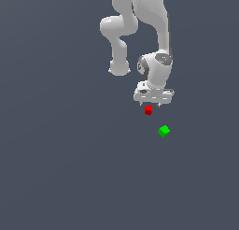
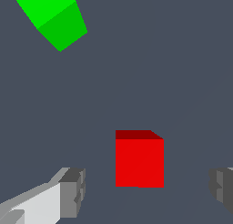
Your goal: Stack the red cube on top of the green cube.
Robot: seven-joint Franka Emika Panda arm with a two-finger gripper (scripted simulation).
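We see our tool (image 1: 151, 104) hanging just above the red cube (image 1: 148, 110), its fingers (image 2: 73, 192) spread well apart. In the wrist view the cube sits in the gap between the two grey pads, touching neither. We find no brand, label or writing on the tool, the arm or either cube. The red cube is plain and bright, with a darker side face, and rests flat on the dark grey surface (image 1: 60, 154). In the exterior view the green cube (image 1: 164, 131) lies near it at about five o'clock, apart from it, turned at an angle, equally plain and of the same size.
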